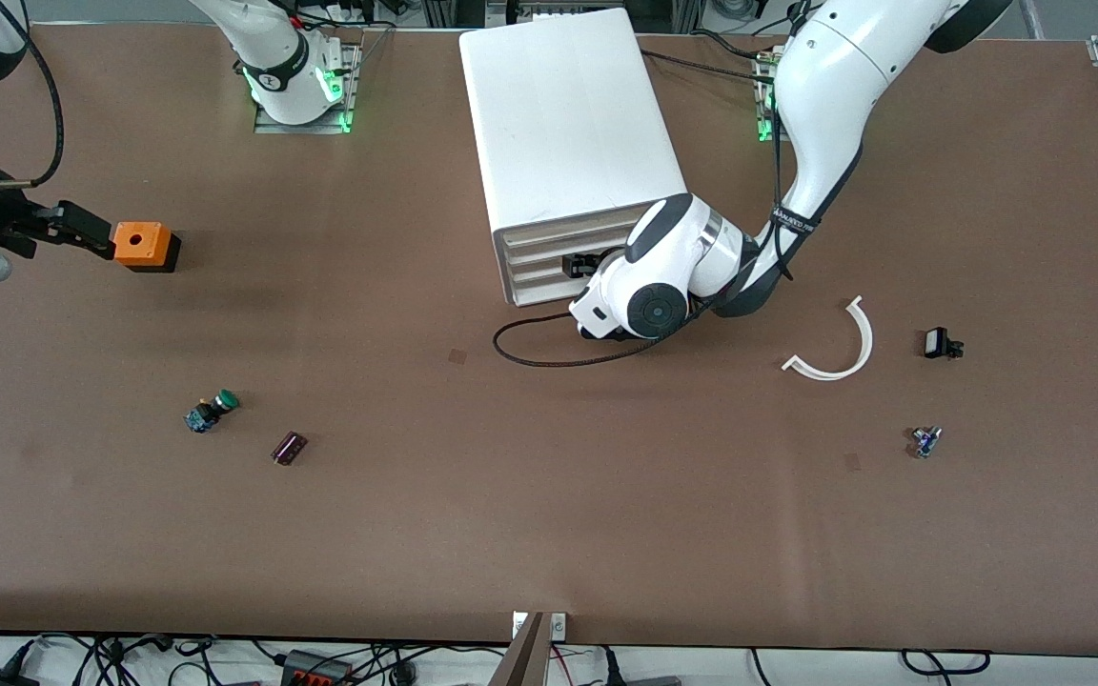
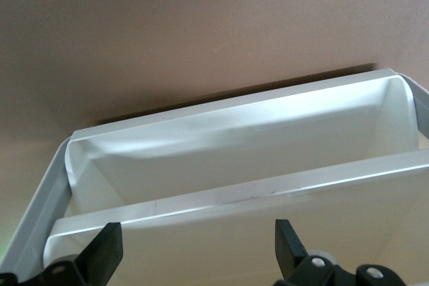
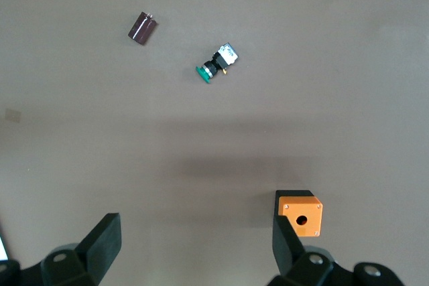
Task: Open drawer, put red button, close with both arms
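Front view: the left end effector (image 1: 579, 264) sits at the cabinet (image 1: 568, 143) front, on the drawer (image 1: 549, 255). A small blue part (image 1: 925, 441) lies on the table (image 1: 549, 495) — well apart, nearer the camera, toward the left arm's end.

Left wrist: fingers (image 2: 100, 254) spread over the drawer (image 2: 241, 159).

Right wrist: the right end effector (image 3: 194, 246) hangs spread over the table beside the orange box (image 3: 301, 213).

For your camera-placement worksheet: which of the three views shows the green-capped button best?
The right wrist view: the green-capped button lies in open sight there, cap and body distinct, beside the dark cylinder. The front view shows it smaller on the table. The left wrist view shows only the cabinet's drawer, no button.
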Robot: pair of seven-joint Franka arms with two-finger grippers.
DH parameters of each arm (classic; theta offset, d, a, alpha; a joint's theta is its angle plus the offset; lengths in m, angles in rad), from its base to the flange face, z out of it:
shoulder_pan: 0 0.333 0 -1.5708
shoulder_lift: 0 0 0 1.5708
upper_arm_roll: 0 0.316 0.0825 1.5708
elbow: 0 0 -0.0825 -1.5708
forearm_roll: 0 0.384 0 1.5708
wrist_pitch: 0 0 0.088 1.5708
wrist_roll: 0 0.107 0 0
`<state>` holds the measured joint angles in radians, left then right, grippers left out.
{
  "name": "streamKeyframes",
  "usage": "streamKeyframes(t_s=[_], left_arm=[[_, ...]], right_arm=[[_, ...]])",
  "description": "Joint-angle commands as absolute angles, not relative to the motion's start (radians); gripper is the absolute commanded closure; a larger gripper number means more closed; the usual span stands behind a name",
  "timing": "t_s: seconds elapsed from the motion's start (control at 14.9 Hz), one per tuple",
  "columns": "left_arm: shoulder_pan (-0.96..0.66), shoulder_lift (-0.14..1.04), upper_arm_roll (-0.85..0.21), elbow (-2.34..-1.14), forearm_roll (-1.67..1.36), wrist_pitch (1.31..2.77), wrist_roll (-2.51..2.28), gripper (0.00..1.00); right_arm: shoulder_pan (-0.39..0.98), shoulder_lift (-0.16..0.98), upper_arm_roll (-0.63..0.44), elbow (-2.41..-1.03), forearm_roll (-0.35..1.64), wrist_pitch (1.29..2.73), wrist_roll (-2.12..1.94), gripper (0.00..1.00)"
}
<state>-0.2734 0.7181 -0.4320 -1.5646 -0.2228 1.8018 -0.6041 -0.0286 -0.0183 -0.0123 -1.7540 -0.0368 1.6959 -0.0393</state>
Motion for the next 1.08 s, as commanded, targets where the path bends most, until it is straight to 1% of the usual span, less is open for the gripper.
streamKeyframes(t_s=[0.0, 0.07, 0.27, 0.47, 0.61, 0.81, 1.01], left_arm=[[-0.273, 0.692, -0.434, -1.588, -0.247, 1.793, -0.604, 0.0], [-0.272, 0.692, -0.434, -1.586, -0.247, 1.795, -0.606, 0.0], [-0.25, 0.644, -0.414, -1.566, -0.186, 1.795, -0.635, 0.0], [-0.166, 0.621, -0.411, -1.456, -0.053, 1.792, -0.627, 0.0], [-0.082, 0.594, -0.414, -1.41, 0.046, 1.79, -0.594, 0.0], [0.01, 0.507, -0.411, -1.394, 0.138, 1.786, -0.386, 0.0], [0.11, 0.439, -0.414, -1.391, 0.187, 1.712, -0.118, 0.0]], right_arm=[[-0.034, -0.043, -0.008, -1.784, -0.049, 1.709, -0.049, 0.0], [-0.034, -0.034, -0.006, -1.77, -0.051, 1.706, -0.049, 0.0], [-0.034, -0.034, -0.006, -1.763, -0.046, 1.706, -0.046, 0.0], [-0.034, -0.031, -0.008, -1.761, -0.044, 1.706, -0.046, 0.0], [-0.034, -0.031, -0.006, -1.761, -0.044, 1.706, -0.046, 0.0], [-0.035, -0.031, -0.009, -1.758, -0.043, 1.706, -0.045, 0.0], [-0.035, -0.028, -0.009, -1.747, -0.043, 1.706, -0.044, 0.0]])
